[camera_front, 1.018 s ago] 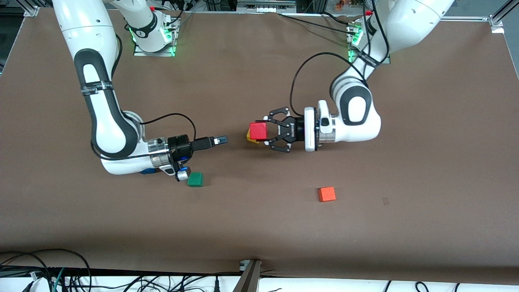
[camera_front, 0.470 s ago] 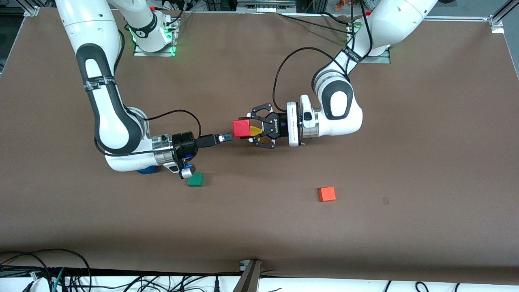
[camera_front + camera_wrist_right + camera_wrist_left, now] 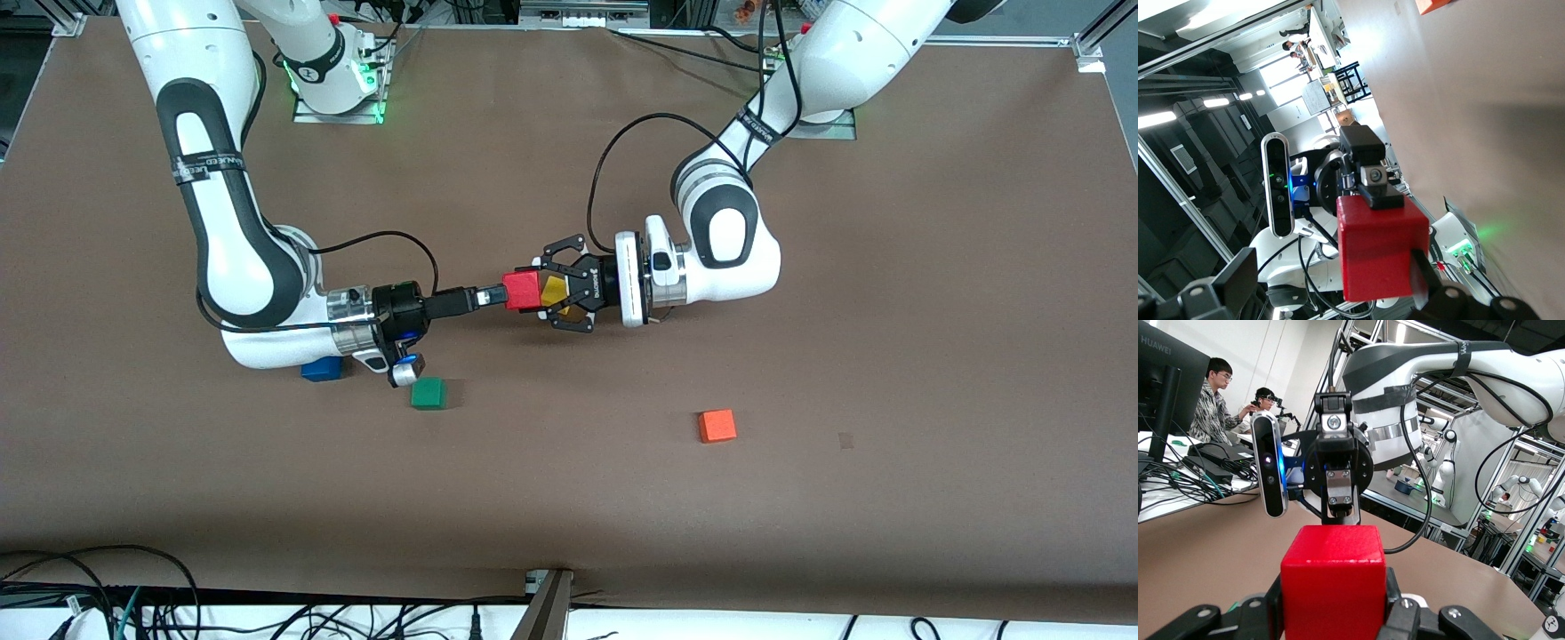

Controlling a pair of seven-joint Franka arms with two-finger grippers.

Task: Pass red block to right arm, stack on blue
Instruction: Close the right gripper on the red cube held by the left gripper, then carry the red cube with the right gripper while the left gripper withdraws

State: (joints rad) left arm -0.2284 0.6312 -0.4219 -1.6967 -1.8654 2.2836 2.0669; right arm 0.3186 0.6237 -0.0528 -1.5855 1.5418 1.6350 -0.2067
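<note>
The red block [image 3: 522, 290] hangs above the middle of the table with my left gripper [image 3: 532, 292] shut on it. In the left wrist view the red block [image 3: 1333, 580] fills the space between that gripper's [image 3: 1333, 608] black fingers. My right gripper [image 3: 491, 297] is open and level with the block, its tips reaching the block's end. In the right wrist view the red block [image 3: 1381, 250] sits between the spread fingers of the right gripper [image 3: 1331, 287], close to one finger, with a wide gap to the other. The blue block [image 3: 321, 368] lies on the table, partly hidden under the right arm.
A green cube [image 3: 428, 393] lies beside the blue one, nearer the front camera than the right wrist. An orange-red cube [image 3: 717, 426] lies toward the left arm's end. A yellow cube [image 3: 556, 291] on the table shows through the left gripper's linkage.
The left arm has carried the red block toward the right arm's end. The right gripper has closed the distance, and the block now sits between its open fingers.
</note>
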